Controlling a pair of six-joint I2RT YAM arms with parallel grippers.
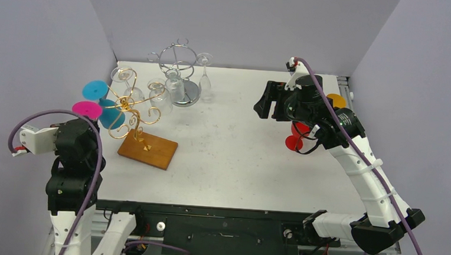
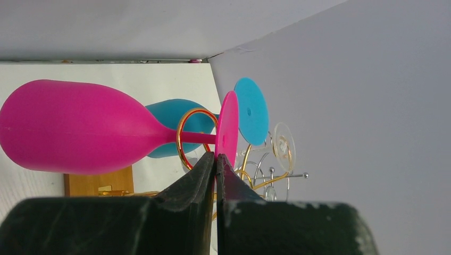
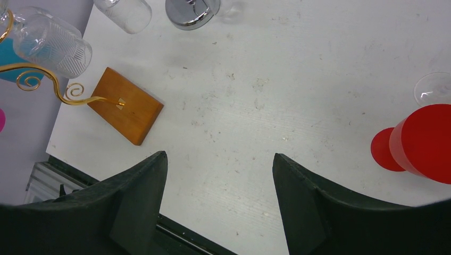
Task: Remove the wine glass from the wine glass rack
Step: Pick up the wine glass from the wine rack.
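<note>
Item: pink wine glass. Hangs on the gold wire rack at the table's left edge, stem through a gold loop, just beside a blue wine glass.
Left gripper: jaws closed on the lower rim of the pink foot.
Right gripper: jaws wide apart, holding nothing, above bare table, well apart from the rack; red wine glass nearby.

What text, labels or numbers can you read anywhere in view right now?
None readable. The pink glass, blue glass, gold rack, wooden base, silver rack and red glass carry no lettering, and no label shows elsewhere.
</note>
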